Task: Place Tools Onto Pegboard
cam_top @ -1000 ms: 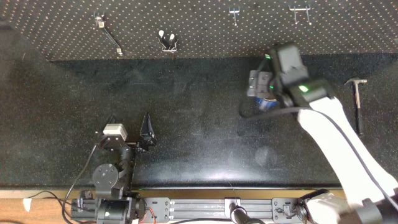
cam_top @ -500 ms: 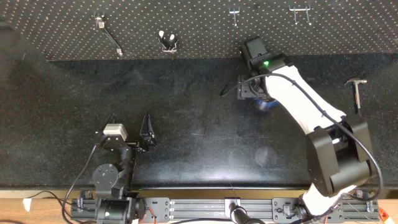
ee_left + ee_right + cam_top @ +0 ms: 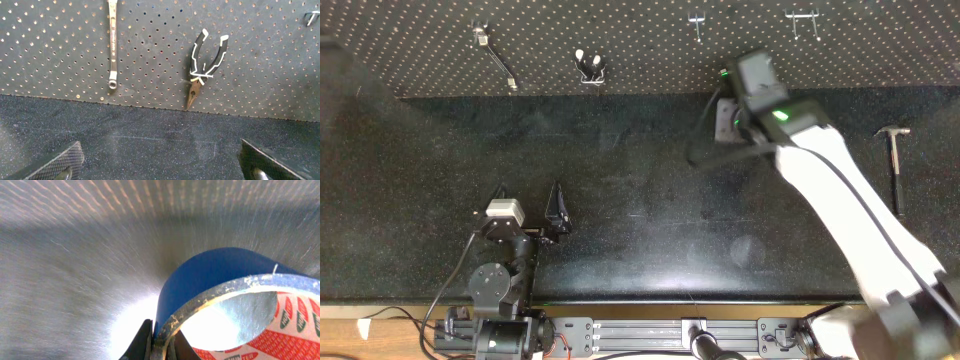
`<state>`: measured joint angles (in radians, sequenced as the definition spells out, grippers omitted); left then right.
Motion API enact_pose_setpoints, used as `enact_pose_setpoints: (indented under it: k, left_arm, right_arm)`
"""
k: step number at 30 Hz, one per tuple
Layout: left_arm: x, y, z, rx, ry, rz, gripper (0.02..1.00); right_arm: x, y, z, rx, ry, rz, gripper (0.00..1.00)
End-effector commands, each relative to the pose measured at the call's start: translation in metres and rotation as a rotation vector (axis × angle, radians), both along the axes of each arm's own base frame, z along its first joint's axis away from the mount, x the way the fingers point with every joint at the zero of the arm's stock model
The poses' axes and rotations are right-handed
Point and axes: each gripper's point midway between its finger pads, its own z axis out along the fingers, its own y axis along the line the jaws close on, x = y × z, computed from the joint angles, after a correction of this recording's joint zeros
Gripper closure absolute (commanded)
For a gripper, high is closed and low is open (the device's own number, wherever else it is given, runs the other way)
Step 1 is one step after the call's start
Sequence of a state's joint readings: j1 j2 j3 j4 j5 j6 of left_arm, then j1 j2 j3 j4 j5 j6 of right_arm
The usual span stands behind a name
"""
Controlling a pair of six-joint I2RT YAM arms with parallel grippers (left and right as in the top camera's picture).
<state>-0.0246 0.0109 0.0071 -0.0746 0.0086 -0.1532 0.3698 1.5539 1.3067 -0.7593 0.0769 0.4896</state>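
While aloft, right tool (image 3: pixel 159 342) tight on tape (image 3: pixel 215 275)

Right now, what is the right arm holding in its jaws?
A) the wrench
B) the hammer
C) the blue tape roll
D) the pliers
C: in the right wrist view, the right arm's jaws pinch the rim of the blue tape roll.
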Motion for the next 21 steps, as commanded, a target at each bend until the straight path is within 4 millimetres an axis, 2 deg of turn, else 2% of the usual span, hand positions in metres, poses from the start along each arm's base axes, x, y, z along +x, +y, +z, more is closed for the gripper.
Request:
enact_pose_setpoints:
  k: [1,2,4,6,7,9,12,15,17,21]
  left_arm:
    - [-0.001,-0.003,-0.001,0.012,0.001,-0.015,0.023]
    - [-0.001,-0.003,-0.001,0.012,0.001,-0.015,0.020]
    - [-0.001,-0.003,-0.001,0.012,0.001,-0.015,0.023]
    - [-0.001,-0.003,-0.001,0.012,0.001,-0.015,0.025]
    - [-0.001,-0.003,-0.001,0.012,0.001,-0.015,0.023]
    - [-0.001,-0.003,-0.001,0.012,0.001,-0.015,0.023]
    - [-0.001,-0.003,-0.001,0.012,0.001,-0.015,0.023]
    - [-0.001,-0.003,-0.001,0.012,0.001,-0.015,0.023]
    - [-0.001,-0.003,-0.001,0.012,0.001,-0.015,0.023]
    - [-0.001,-0.003,-0.001,0.012,0.001,-0.015,0.023]
  right_arm:
    - [-0.007,0.006,0.121,0.128,-0.363,0.008,0.925]
    - [-0.008,0.012,0.138,0.142,-0.424,0.013,0.925]
    - [-0.004,0.033,0.149,0.168,-0.482,0.048,0.925]
    - [0.006,0.057,0.147,0.164,-0.518,0.113,0.925]
    - [0.016,0.074,0.140,0.153,-0.533,0.155,0.925]
    - [0.030,0.092,0.127,0.131,-0.548,0.199,0.925]
    - [0.047,0.103,0.106,0.120,-0.538,0.204,0.925]
    - [0.066,0.096,0.088,0.055,-0.549,0.133,0.925]
    - [0.078,0.095,0.083,0.033,-0.576,0.101,0.923]
    - [0.091,0.103,0.077,-0.015,-0.620,0.153,0.923]
